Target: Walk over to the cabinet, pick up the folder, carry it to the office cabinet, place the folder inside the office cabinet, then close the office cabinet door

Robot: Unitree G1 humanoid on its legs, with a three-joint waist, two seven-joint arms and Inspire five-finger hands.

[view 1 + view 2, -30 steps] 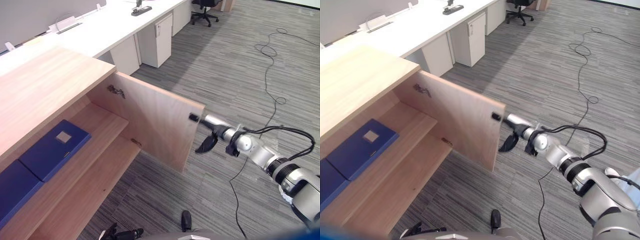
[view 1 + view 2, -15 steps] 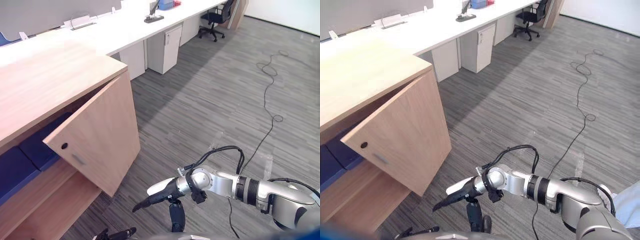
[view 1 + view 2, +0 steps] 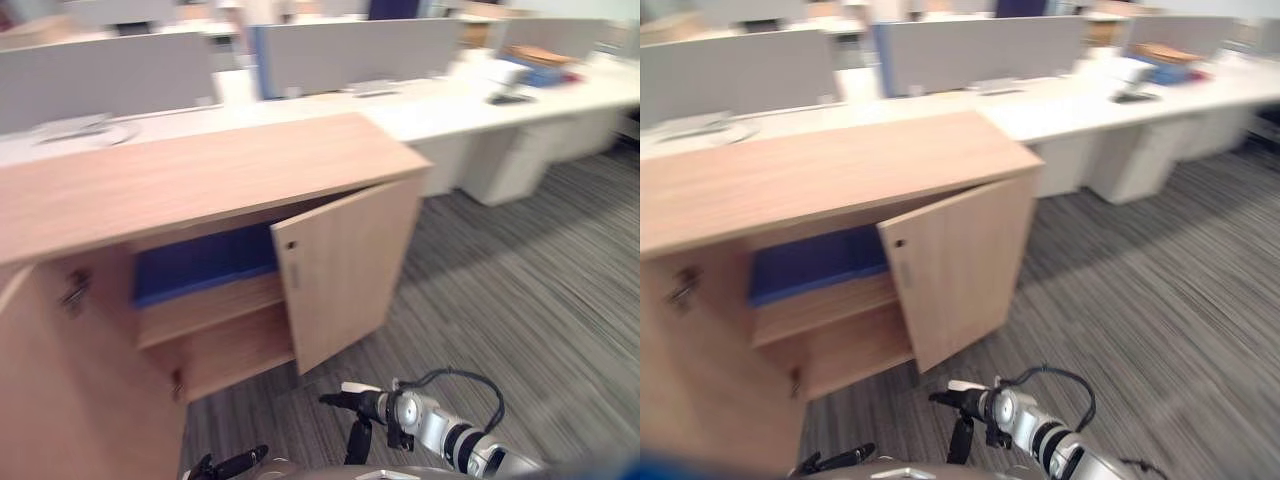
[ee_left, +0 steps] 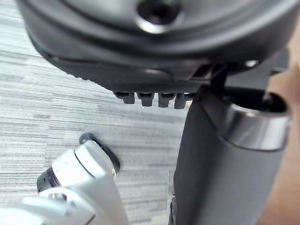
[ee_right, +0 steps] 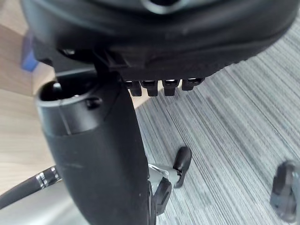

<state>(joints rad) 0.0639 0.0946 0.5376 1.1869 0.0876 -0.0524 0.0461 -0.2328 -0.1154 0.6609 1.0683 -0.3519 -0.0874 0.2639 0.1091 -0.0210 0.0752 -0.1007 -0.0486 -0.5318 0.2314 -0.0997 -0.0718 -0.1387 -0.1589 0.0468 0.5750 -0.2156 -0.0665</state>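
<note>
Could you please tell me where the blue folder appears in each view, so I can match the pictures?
Left eye view: blue folder on the shelf, left of the half-open door.
Right eye view: folder on that shelf, again left of the door.
Right wrist view: probably the small blue patch beside pale wood.
Shared landmark: the half-open door.

From here the folder (image 3: pixel 200 262) is half hidden: the office cabinet door (image 3: pixel 345 270) covers its 3 o'clock end, and blur keeps me from telling one folder from two. The other door (image 3: pixel 60 400), at 8 o'clock, runs off the frame. My left hand (image 3: pixel 228 466) is clipped at 6 o'clock. Things on the table (image 3: pixel 560 100) are too smeared to name.
</note>
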